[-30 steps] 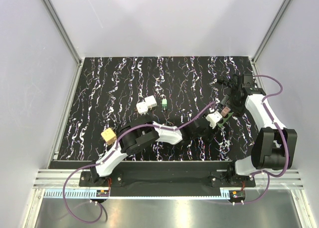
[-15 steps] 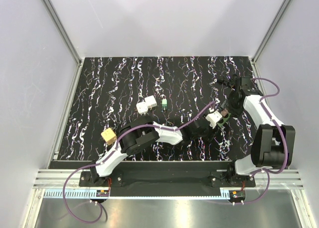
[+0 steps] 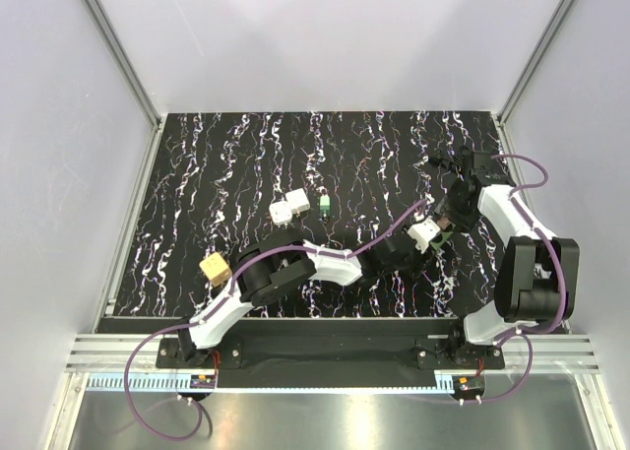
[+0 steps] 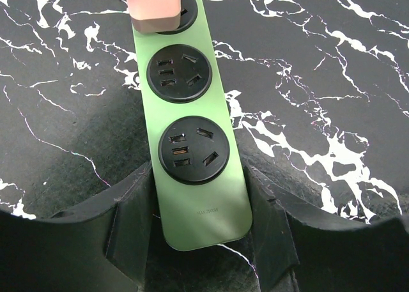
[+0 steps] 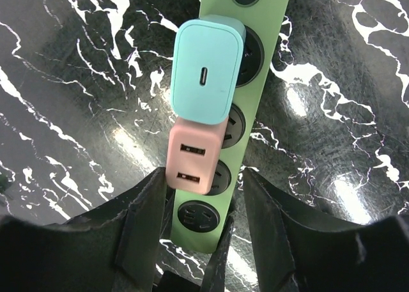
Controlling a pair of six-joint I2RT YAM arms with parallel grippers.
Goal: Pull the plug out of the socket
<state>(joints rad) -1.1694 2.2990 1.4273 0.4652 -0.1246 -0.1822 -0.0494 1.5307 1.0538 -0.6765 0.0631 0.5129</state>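
The socket (image 4: 192, 107) is a long green strip with round black outlets, lying on the black marbled table. A pink plug (image 5: 195, 158) and a teal plug (image 5: 206, 71) sit side by side in the socket (image 5: 259, 113). My left gripper (image 4: 201, 231) is shut on the socket's near end, a finger pressed against each long side. My right gripper (image 5: 208, 225) is open and straddles the same end, its left finger (image 5: 146, 218) against the pink plug's lower corner. In the top view both grippers meet over the socket (image 3: 448, 228) at the right of the table.
Two white cube plugs (image 3: 288, 207) and a small green piece (image 3: 322, 206) lie mid-table. A yellow block (image 3: 214, 267) lies near the left arm's elbow. White walls stand on three sides of the table.
My right arm has swung in a little closer over the socket. My left arm and the socket have hardly moved.
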